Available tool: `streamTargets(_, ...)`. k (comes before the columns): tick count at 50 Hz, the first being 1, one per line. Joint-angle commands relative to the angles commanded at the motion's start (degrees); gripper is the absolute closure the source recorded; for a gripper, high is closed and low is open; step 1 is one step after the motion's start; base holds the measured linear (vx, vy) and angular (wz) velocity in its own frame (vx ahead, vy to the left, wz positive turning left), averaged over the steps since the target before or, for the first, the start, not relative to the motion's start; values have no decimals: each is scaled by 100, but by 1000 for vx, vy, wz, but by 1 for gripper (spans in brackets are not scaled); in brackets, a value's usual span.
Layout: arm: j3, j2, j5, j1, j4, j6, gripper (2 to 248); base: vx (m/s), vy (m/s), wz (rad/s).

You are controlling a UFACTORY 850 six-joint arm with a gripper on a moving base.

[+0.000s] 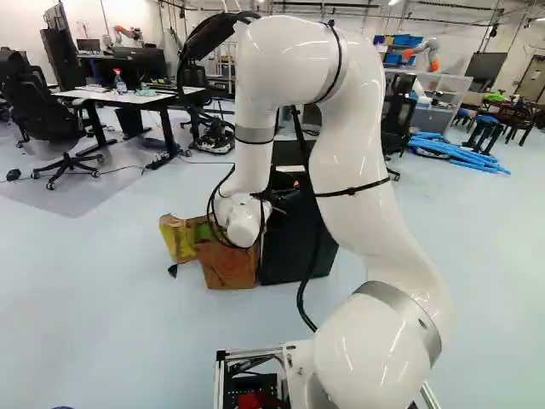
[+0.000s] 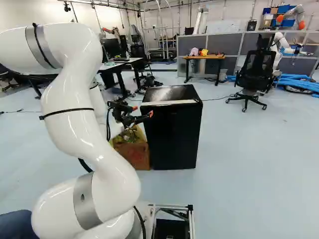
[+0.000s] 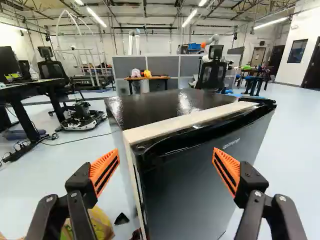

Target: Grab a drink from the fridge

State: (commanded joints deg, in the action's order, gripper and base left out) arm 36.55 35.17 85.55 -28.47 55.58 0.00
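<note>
The gripper (image 2: 133, 112) is beside the upper left of the black fridge (image 2: 174, 132) in the right base view. In the wrist view the gripper (image 3: 165, 172) stands wide open, its orange pads (image 3: 104, 172) apart and nothing held. Ahead of and between the fingers is the fridge's near upper corner, with the fridge door (image 3: 200, 185) shut against a pale strip below the black top. Whether a finger touches the door, I cannot tell. No drink shows; the fridge's inside is hidden.
A brown paper bag (image 1: 228, 264) with a yellow-green bag (image 1: 177, 237) stands on the floor beside the fridge. Farther off are a desk (image 1: 128, 96), an office chair (image 2: 253, 74), a small wooden table (image 2: 204, 57), blue tubes (image 1: 456, 152) and another robot (image 2: 280, 42).
</note>
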Motion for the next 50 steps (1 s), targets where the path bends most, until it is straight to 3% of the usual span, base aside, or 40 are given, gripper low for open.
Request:
streamTargets(20,167,97,0,-143,377,0,3,0,0,0)
streamTargets(50,521,298,0,-162,922,0,3,0,0,0)
